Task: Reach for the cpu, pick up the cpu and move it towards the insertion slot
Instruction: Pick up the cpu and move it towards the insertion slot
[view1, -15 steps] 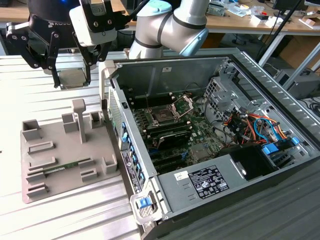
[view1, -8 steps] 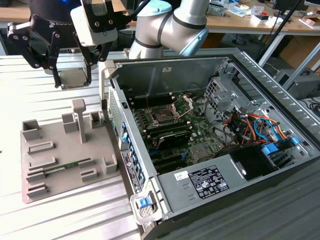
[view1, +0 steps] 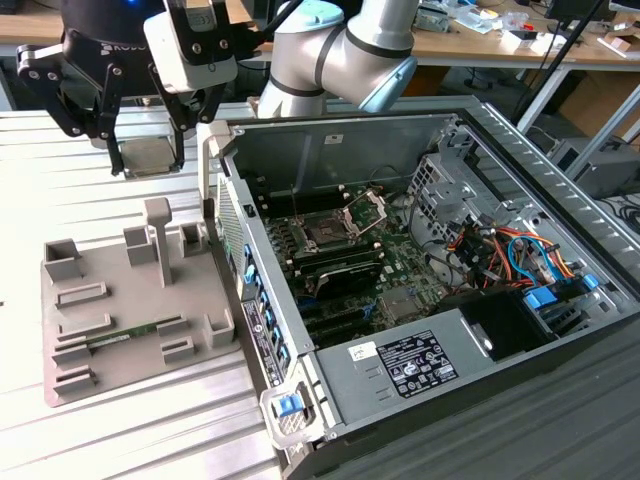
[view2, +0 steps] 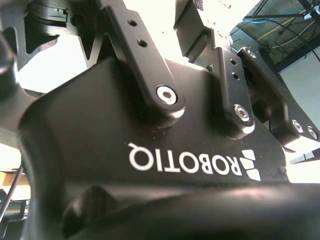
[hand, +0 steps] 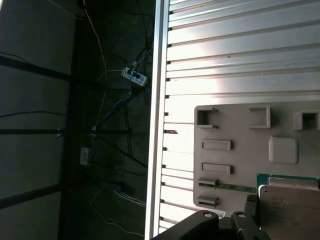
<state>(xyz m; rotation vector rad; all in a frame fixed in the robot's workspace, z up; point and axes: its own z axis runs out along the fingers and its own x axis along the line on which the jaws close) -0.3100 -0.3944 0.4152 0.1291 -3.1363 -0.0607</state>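
**Chip held above the table, outside the open case**

At the exterior view's left, a pale grey moulded plastic fixture plate (view1: 130, 290) lies on the ribbed aluminium table (view1: 60, 180). A long thin green memory stick (view1: 125, 333) lies in one of the plate's grooves. Above the plate's far end hangs the black two-fingered gripper (view1: 149, 160). Its fingers (view1: 116, 140) are drawn in narrow against opposite edges of the small flat square silvery cpu (view1: 148, 152), which is held clear of both table and plate. In the first wrist view the cpu (hand: 290, 207) sits just beside a dark finger, with the plate below it.

Further right is the open grey steel computer case (view1: 340, 135), with a green motherboard inside. On the board sits the insertion slot (view1: 325, 233), a square socket with a dark centre. Its silver hinged frame (view1: 366, 212) is raised open. The cpu is well apart from the slot, outside the case wall. At the far right, orange and blue cables (view1: 520, 250) run inside the case.
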